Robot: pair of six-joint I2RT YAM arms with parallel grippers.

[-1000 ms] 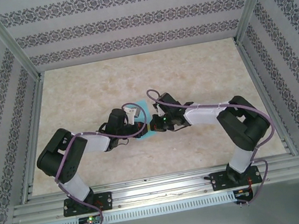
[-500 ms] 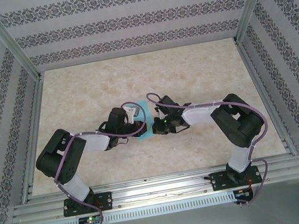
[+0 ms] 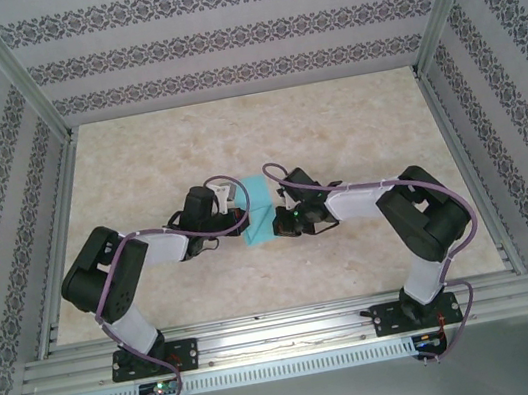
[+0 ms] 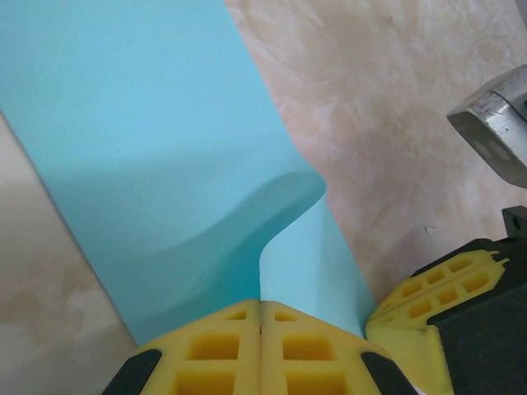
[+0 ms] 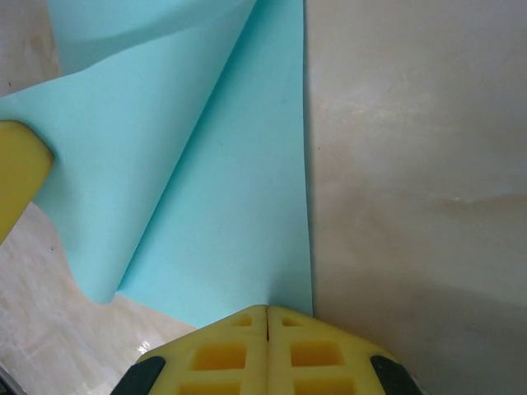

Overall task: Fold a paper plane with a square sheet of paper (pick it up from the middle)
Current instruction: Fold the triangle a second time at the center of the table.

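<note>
Because both claws grip the same paper, the coming move turns on how it runs between them. The square sheet of paper (image 3: 259,208) sits mid-table (image 3: 353,122) — bowed rather than flat, its long axis pointing away from the arm bases. The left gripper (image 4: 261,306) is clamped on its left side, where the paper curls up. The right gripper (image 5: 268,311) is closed on a near corner (pads meeting on the edge). The arms are equally near, and the sheet stretches ahead of each claw — so I judge any crease needs both moving together.
</note>
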